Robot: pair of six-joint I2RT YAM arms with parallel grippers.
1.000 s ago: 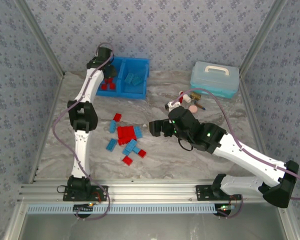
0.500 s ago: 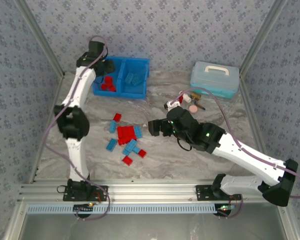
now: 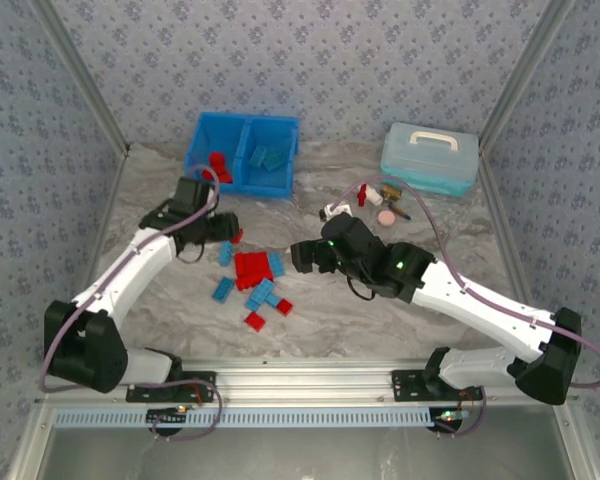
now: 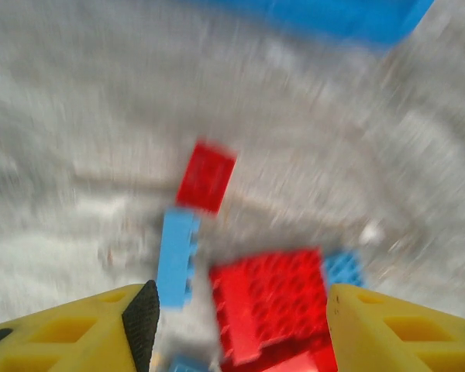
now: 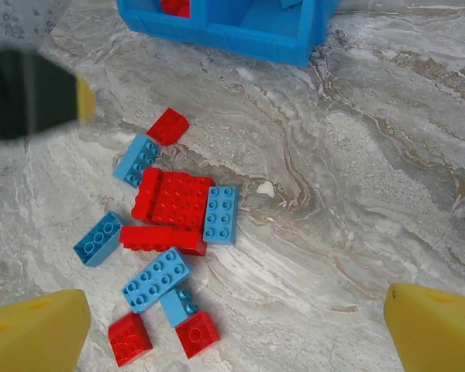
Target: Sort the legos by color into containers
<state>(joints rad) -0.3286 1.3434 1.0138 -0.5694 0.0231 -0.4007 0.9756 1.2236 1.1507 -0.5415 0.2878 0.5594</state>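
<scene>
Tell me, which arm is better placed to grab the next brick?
Probably the left: the left gripper, open, sits right beside a lone red brick; the right gripper hangs a little off the pile.

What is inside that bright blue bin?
The blue bin holds red bricks in its left compartment and light blue bricks in the right. Its near wall hides part of the floor.

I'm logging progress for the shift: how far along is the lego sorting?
Partly done. A few red bricks lie in the blue bin's left compartment and light blue bricks in its right. Nothing is in hand: the left gripper hangs open near a small red brick, the right gripper open beside the pile. That pile, about ten red and blue bricks, is left on the table.
</scene>
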